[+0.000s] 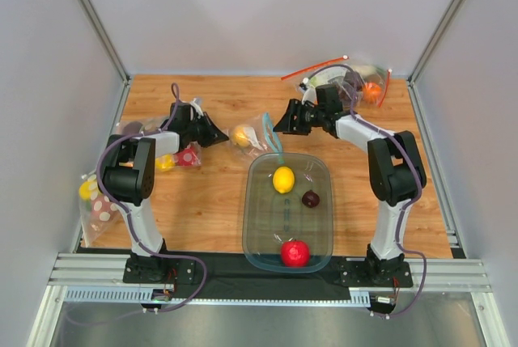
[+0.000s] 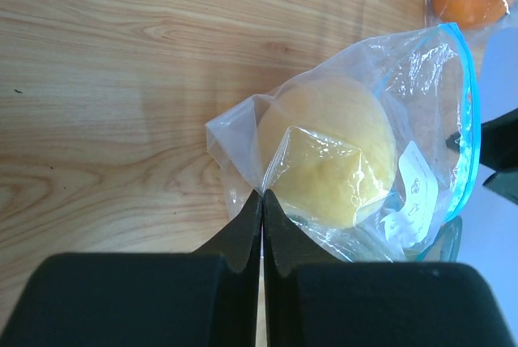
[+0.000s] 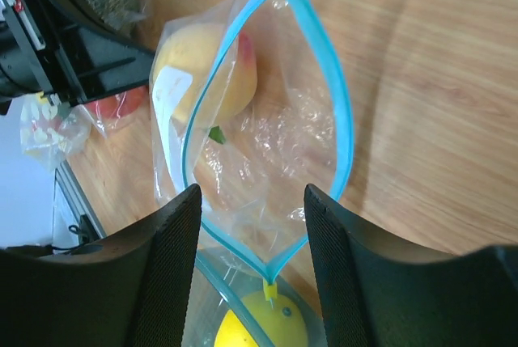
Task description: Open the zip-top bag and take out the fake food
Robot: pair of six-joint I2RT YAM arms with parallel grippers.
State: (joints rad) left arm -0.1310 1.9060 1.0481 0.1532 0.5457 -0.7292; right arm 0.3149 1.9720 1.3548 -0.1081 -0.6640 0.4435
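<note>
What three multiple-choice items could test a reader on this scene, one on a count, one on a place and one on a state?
1. How many fruits lie in the tray? A one; B two; C three.
2. Where is the peach? A in the tray; B in the bag; C beside the tray.
3. How is the bag's mouth? A open; B zipped shut; C folded over.

Answers:
1. C, since the lemon, plum and apple lie there.
2. B, since it shows through the clear plastic.
3. A, since the blue strip forms a wide loop.
</note>
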